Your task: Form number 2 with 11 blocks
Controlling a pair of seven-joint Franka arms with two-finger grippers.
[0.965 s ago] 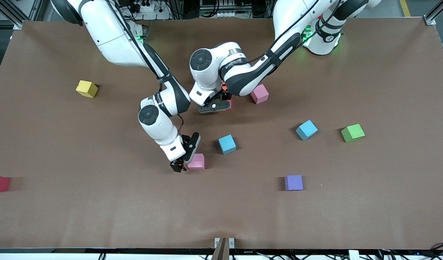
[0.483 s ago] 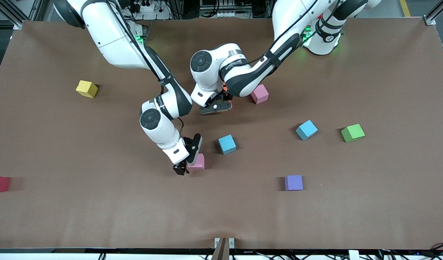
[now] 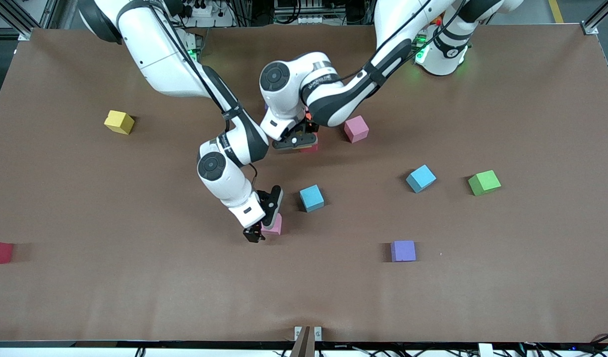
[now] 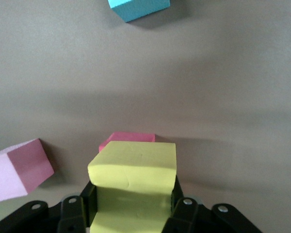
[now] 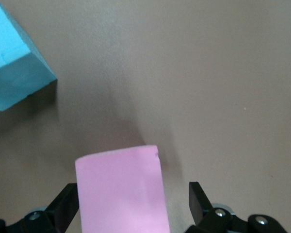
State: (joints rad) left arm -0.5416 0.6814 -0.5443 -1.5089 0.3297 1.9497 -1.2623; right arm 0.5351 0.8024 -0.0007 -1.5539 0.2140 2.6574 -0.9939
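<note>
1. You are early in building the number 2. The blocks lie scattered over the brown desk (image 3: 135,297), and no digit shape is visible yet.
2. The right tool (image 5: 133,196) is down low over a pink block (image 3: 274,226). This block sits on the desk near the middle, beside a light blue block (image 3: 311,198) and slightly nearer the front camera than it.
3. The right tool is released. Its fingers (image 5: 68,204) stand spread, one on each side of the pink block. One finger is close against the block, and a clear gap shows at the other.
4. The step in hand looks like picking up this pink block. Your next move calls for closing squarely on its two side faces before you lift.
5. The left tool (image 4: 133,206) is clenched on a yellow-green block (image 4: 133,167), gripped on both sides. It hangs just over a red block (image 4: 128,140) lying on the desk, with another pink block (image 4: 19,170) close by.
6. You cannot tell whether the held block touches the red one.
7. Here the next move seems to be lining the held block up beside its neighbours, lowering it flat, and only then letting go.
</note>
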